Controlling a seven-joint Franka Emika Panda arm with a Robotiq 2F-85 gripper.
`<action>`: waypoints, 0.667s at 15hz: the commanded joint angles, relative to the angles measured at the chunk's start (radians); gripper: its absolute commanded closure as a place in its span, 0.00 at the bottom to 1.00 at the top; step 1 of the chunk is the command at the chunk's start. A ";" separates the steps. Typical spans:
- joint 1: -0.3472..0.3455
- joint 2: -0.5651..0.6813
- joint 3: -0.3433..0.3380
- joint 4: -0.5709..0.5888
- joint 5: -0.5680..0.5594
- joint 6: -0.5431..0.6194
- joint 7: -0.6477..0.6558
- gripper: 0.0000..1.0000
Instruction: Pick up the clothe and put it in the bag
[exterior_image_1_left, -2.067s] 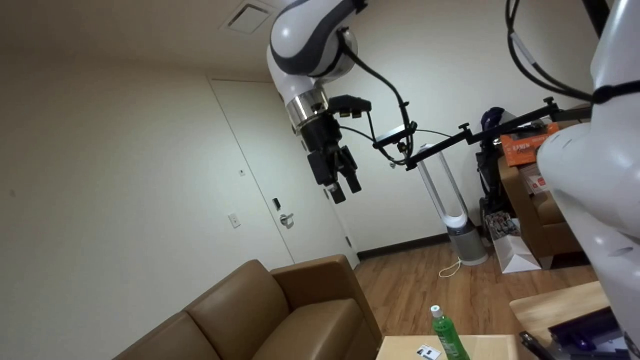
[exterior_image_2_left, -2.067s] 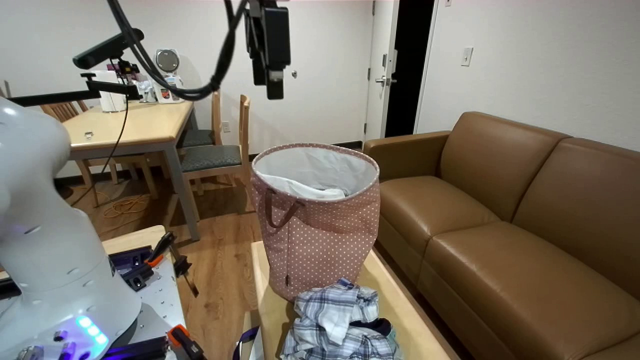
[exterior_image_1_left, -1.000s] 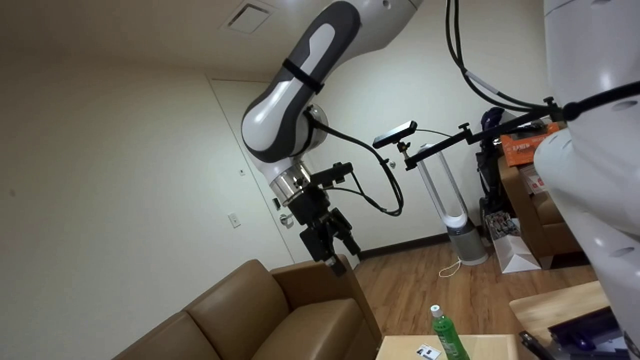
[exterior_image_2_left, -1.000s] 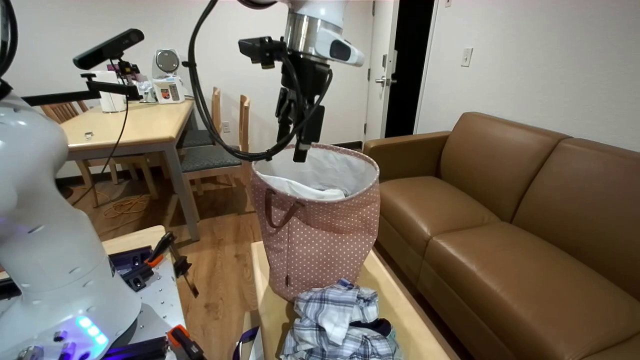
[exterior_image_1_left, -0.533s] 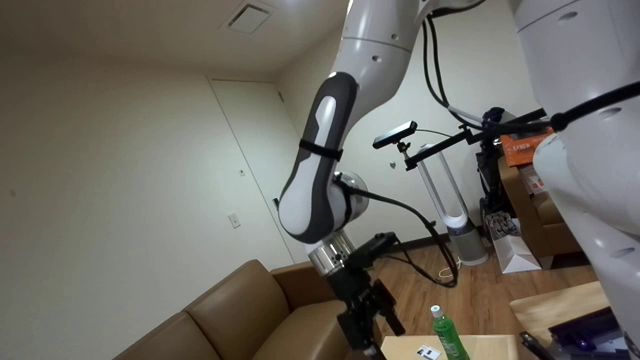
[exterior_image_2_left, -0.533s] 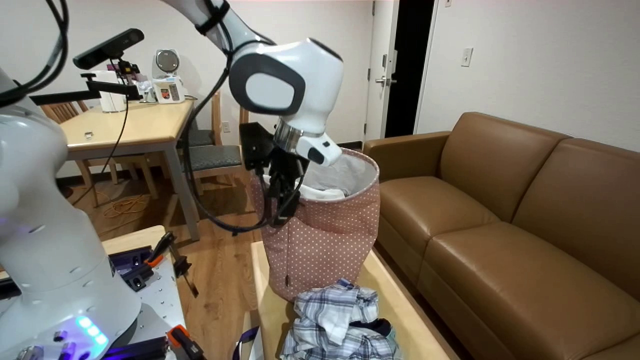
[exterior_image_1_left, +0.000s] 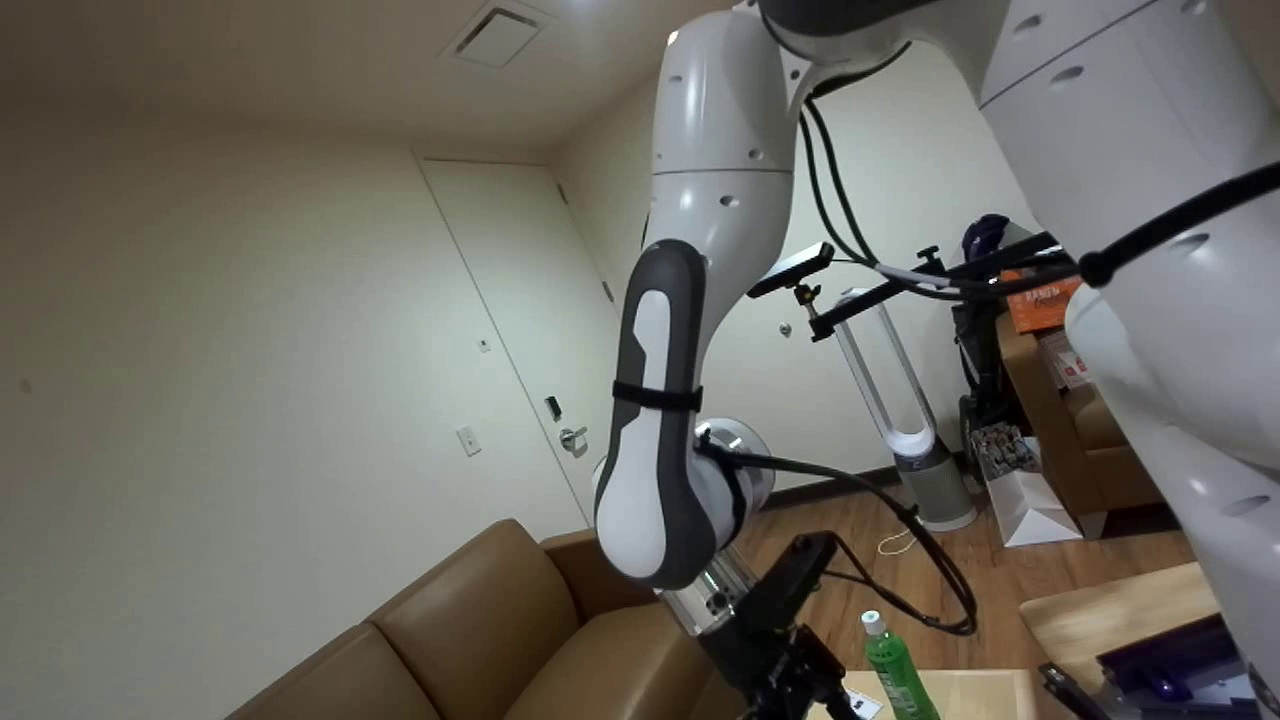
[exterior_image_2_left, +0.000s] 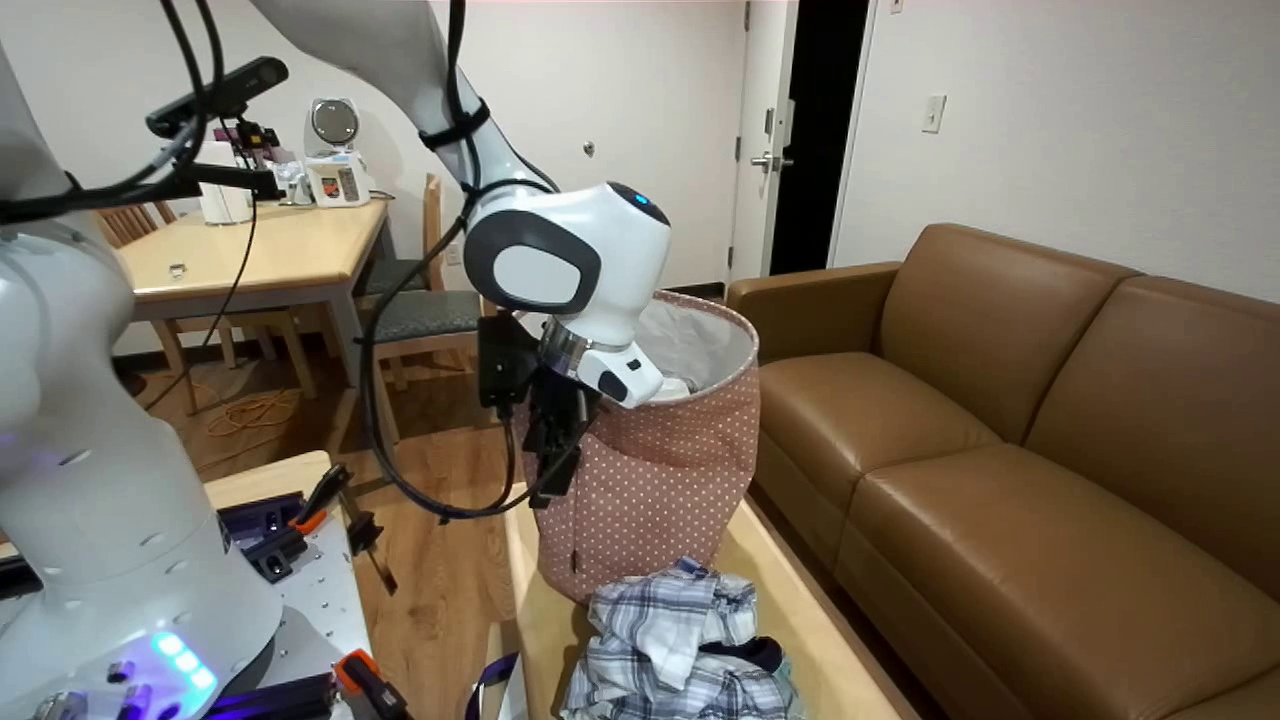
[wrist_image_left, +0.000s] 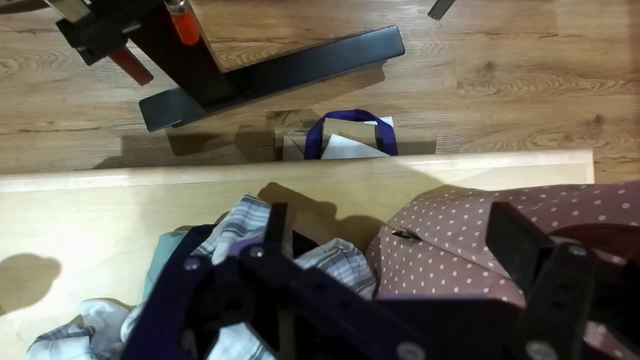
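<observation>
Pale table (wrist_image_left: 110, 220) lies under the claw (wrist_image_left: 390, 220) in the wrist view; jaws wide apart, holding nothing, cloth (wrist_image_left: 342, 265) below one, bag (wrist_image_left: 445, 265) by the other. In an exterior view, the bag is beside the claw, cloth lower, sofa (exterior_image_2_left: 1000, 500) beyond. In an exterior view, a bottle (exterior_image_1_left: 900, 670) shows near the claw. Likely the reach; next, get above the cloth, descend, pinch.

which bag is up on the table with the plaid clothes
The pink polka-dotted bag: it stands on the wooden table, beside the plaid clothes. The white paper bag sits on the floor, and the purple-handled bag is past the table's edge.
</observation>
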 joint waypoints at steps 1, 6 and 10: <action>0.002 -0.009 0.013 -0.020 0.012 0.160 0.111 0.00; 0.009 0.144 0.024 0.008 0.004 0.340 0.226 0.00; 0.045 0.357 -0.010 0.058 -0.052 0.462 0.391 0.00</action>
